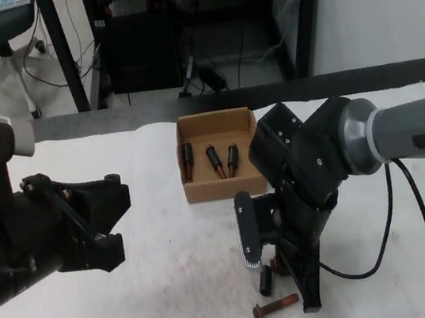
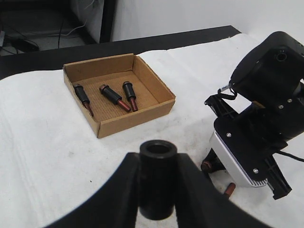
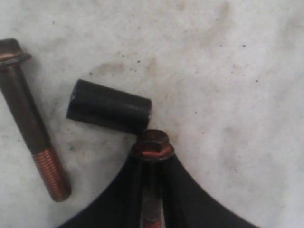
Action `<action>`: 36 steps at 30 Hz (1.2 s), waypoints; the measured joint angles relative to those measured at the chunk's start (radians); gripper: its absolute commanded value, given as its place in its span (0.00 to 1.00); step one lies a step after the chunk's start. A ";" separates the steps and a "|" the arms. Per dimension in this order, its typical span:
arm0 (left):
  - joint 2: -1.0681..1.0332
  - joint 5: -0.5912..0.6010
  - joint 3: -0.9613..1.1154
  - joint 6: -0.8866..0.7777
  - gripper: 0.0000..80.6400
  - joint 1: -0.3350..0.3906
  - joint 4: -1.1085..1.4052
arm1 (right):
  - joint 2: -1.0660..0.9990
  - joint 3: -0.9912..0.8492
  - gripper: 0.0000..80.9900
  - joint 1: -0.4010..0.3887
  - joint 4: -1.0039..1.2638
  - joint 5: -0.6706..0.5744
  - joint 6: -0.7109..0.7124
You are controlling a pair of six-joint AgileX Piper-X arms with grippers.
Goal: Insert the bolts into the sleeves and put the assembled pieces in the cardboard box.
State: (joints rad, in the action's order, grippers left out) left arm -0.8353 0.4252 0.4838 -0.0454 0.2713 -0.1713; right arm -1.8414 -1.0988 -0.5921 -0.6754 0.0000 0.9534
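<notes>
counter (image 1: pixel 176 292): cardboard box (image 2: pixel 137 119) held three assembled pieces (image 2: pixel 114 97) | left tool (image 2: pixel 158 165) clamped sleeve (image 2: pixel 157 192), open end exposed | right tool (image 3: pixel 152 164) gripped bolt (image 3: pixel 153 142) low beside loose sleeve (image 3: pixel 109 107) | advice: align shank coaxially with bore before pushing

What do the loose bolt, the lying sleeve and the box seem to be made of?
Loose bolt: probably steel; dull brown shank, coppery thread, maybe plating or rust.
Lying sleeve: matte black, smooth; blackened metal or plastic, cannot tell.
Cardboard box: brown corrugated cardboard, ribbed floor.
</notes>
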 measured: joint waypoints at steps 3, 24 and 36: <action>0.000 0.000 0.000 0.000 0.00 0.000 0.000 | 0.000 0.000 0.01 0.000 0.018 0.000 -0.060; 0.000 0.233 -0.002 -0.003 0.00 0.000 0.054 | 0.264 -0.016 0.01 0.186 0.863 -0.800 -1.319; -0.040 0.417 -0.001 -0.154 0.00 0.000 0.390 | 0.265 0.034 0.01 0.194 1.480 -1.085 -1.728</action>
State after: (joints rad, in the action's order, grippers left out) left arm -0.8756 0.8420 0.4826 -0.1996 0.2713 0.2190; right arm -1.5769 -1.0646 -0.3985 0.8051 -1.0846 -0.7745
